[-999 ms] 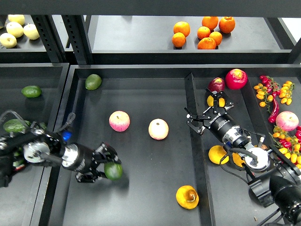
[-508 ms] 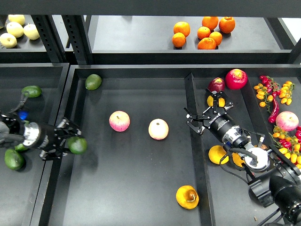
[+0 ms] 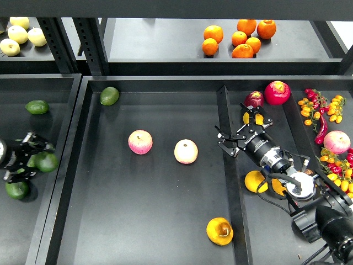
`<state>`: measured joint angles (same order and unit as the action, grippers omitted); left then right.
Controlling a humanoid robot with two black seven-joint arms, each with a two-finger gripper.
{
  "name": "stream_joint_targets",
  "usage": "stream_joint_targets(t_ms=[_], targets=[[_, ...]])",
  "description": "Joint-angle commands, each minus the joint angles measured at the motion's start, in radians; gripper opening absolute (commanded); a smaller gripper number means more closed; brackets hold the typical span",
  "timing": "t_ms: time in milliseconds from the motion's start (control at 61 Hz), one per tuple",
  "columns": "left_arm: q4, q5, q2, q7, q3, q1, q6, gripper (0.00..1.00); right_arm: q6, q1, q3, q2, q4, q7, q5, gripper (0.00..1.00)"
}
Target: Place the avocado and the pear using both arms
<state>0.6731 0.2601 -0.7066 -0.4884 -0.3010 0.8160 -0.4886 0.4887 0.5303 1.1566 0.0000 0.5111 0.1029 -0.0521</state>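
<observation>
My left gripper [image 3: 37, 160] is shut on the dark green avocado [image 3: 47, 162] and holds it over the left tray [image 3: 60, 110], close to that tray's right wall. The orange-yellow pear [image 3: 219, 231] lies at the front of the middle tray [image 3: 165, 204], near the divider, with its stem dimple showing. My right gripper [image 3: 238, 128] is open and empty. It hangs over the divider [image 3: 227, 176] between the middle and right trays, well behind the pear.
A pink-red apple and a pale cream apple lie mid-tray, and a lighter green avocado [image 3: 109, 95] lies at its back left. More avocados [image 3: 37, 106] [image 3: 16, 189] are in the left tray. The right tray holds yellow fruit [image 3: 256, 181] and red fruit [image 3: 277, 92], and small tomatoes [image 3: 331, 107] lie beyond its right wall. Oranges [image 3: 237, 36] sit on the shelf.
My left arm has carried the avocado leftwards, out of the middle tray and over the left tray. The right arm and the pear have not moved.
</observation>
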Motion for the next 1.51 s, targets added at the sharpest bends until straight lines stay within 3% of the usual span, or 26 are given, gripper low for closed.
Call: stream_joint_targets(t_ms=[0,803,1491], targets=[[-0.04,-0.015,-0.001,0.0,0.0,-0.018,0.0,0.22,0.0,-0.001,0.002,0.0,0.0,0.0,0.0,1.0],[-0.287,-0.038,0.038,0.0,0.0,-0.083,0.0,0.26,0.0,-0.001,0.003,0.0,0.0,0.0,0.0,1.0],[-0.487,-0.039,0.142,0.0,0.002,-0.087,0.0,0.3,0.0,-0.001,0.005,0.0,-0.002,0.0,0.0,1.0]])
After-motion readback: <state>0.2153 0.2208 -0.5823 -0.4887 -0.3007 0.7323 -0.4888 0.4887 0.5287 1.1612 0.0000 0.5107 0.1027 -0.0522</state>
